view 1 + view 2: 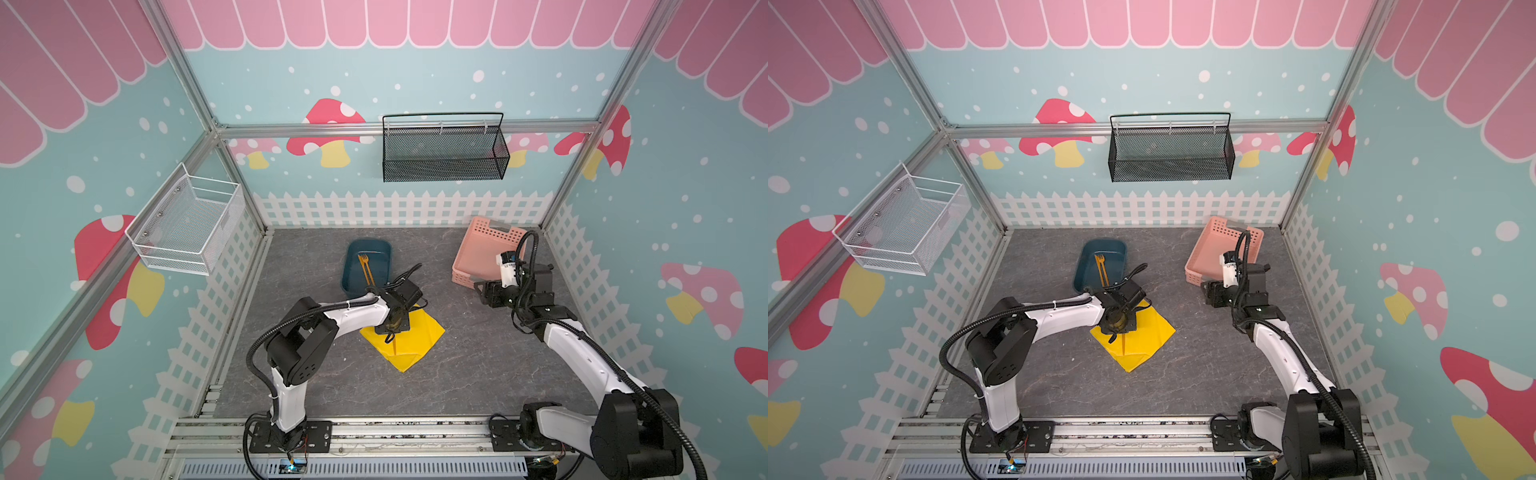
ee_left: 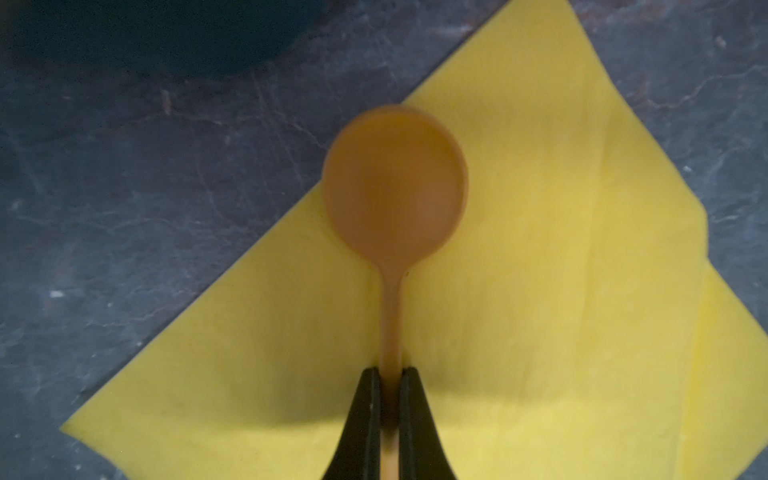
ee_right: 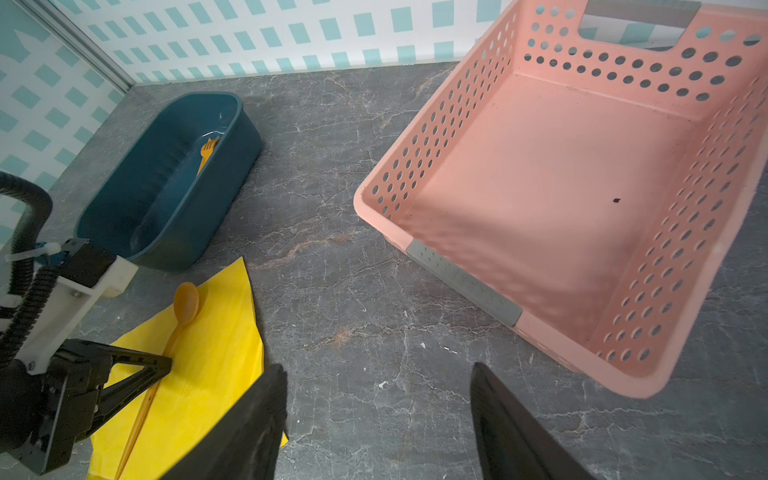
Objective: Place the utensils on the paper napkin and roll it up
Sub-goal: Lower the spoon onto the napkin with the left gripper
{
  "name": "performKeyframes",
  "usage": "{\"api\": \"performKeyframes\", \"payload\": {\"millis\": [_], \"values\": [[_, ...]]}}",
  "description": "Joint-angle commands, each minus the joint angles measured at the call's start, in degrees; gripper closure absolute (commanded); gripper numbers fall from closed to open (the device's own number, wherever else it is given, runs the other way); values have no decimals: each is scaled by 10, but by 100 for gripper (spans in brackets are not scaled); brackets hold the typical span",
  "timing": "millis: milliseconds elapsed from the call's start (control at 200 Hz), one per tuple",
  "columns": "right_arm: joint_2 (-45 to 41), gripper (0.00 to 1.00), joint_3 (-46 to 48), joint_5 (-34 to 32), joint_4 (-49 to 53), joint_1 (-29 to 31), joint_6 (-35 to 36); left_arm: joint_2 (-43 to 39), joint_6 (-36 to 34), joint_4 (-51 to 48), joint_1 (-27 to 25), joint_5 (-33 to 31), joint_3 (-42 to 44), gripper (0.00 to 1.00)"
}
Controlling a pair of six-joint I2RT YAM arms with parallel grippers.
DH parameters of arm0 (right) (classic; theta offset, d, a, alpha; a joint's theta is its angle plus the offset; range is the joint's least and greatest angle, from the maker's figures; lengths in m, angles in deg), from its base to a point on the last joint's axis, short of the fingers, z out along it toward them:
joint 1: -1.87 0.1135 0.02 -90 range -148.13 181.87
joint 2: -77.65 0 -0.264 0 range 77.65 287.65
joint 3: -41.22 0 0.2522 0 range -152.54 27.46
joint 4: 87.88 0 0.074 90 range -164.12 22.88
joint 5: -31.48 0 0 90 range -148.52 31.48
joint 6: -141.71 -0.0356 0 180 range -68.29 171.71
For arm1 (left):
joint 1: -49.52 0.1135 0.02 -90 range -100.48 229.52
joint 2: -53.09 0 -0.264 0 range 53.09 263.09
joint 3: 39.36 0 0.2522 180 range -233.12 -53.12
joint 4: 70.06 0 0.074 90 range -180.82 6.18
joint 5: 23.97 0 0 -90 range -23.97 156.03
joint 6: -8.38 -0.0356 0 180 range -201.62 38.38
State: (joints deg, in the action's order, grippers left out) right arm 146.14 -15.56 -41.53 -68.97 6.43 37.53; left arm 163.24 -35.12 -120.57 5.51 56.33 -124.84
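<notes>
The yellow paper napkin (image 1: 419, 338) (image 1: 1150, 338) (image 2: 540, 291) (image 3: 216, 365) lies flat on the grey table, one corner folded over. My left gripper (image 2: 390, 370) (image 1: 390, 332) (image 1: 1115, 330) is shut on the handle of the orange spoon (image 2: 395, 183) (image 3: 185, 303). The spoon is held low along the napkin, bowl towards the tub. I cannot tell whether it touches the paper. An orange fork (image 1: 364, 264) (image 1: 1100, 264) (image 3: 208, 147) lies in the dark blue tub (image 1: 351, 253) (image 3: 124, 199), and a second slim orange piece seems to lie beside it. My right gripper (image 3: 378, 374) (image 1: 482, 291) is open over bare table.
A pink perforated basket (image 1: 465, 278) (image 3: 415, 137) sits at the back right, just beyond my right gripper. On the walls hang a white wire basket (image 1: 187, 224) on the left and a black mesh basket (image 1: 444, 149) at the back.
</notes>
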Motion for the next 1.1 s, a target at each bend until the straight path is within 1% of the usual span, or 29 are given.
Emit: {"api": "performKeyframes", "payload": {"millis": [0,445,730,1096], "values": [[-6,29,-5,5,5,2,8,10,18,4,-3,-12,-11,93],[-11,29,-5,3,8,2,10,-5,22,5,-3,-15,-12,93],[-12,29,-6,4,8,3,9,6,23,7,-3,-16,-12,93],[-14,29,-4,6,8,2,9,14,26,7,-3,-16,-11,88]]}}
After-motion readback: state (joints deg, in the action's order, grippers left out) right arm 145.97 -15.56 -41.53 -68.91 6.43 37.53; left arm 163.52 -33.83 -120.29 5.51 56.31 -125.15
